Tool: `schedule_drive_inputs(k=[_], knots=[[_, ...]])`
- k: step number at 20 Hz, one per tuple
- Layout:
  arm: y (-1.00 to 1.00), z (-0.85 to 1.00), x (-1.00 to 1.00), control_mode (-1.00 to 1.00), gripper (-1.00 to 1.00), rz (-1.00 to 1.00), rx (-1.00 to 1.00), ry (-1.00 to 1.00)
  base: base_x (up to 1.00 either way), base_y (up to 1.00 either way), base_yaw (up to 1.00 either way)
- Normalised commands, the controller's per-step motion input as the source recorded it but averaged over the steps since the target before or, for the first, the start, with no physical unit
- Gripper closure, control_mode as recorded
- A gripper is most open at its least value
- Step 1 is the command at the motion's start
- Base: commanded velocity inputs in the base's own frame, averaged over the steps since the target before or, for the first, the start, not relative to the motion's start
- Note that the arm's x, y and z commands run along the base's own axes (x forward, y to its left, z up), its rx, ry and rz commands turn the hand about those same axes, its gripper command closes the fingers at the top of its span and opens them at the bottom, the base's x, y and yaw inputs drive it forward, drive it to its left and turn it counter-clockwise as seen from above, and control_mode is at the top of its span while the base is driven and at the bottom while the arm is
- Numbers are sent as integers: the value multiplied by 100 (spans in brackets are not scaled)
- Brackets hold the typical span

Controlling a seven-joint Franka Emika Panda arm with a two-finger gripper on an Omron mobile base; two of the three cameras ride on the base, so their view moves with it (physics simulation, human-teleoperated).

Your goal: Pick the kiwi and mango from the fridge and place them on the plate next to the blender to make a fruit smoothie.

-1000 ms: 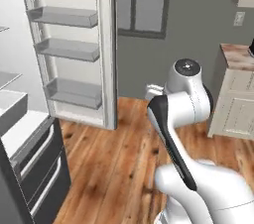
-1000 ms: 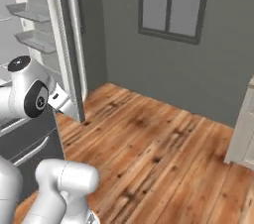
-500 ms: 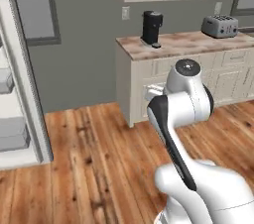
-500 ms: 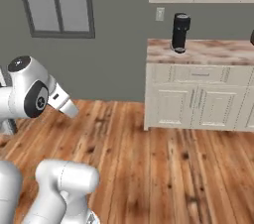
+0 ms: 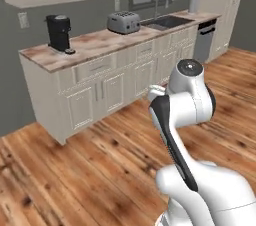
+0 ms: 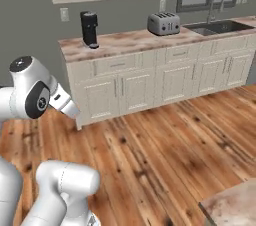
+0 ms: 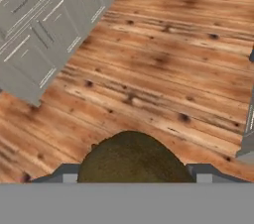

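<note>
The kiwi (image 7: 130, 158), dark brown, is seen at bottom centre of the hand view, clamped between the two dark fingertips (image 7: 63, 173) of the gripper (image 7: 130, 174); wood floor (image 7: 163, 64) lies below it. No brand, label or writing can be read anywhere. In the left base view, a black coffee machine (image 5: 59, 32) stands upper left on the marbled counter (image 5: 100, 43), w/ a toaster (image 5: 123, 22) top centre & a sink (image 5: 167, 21) to its right. Cream cabinets (image 6: 150, 82) are seen mid-frame in the right base view.

Dark brown kiwi (image 7: 131, 158), grey-tipped pincer (image 7: 133, 172)
</note>
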Motion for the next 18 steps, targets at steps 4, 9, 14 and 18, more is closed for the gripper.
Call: schedule_drive_inputs(k=[4, 9, 14, 18], knots=[[0, 0, 0, 100, 100, 0, 0, 0, 0, 23, -64], [0, 0, 0, 100, 100, 0, 0, 0, 8, 43, -52], [0, 0, 0, 100, 100, 0, 0, 0, 25, 71, -31], [0, 0, 0, 100, 100, 0, 0, 0, 34, 74, -26]])
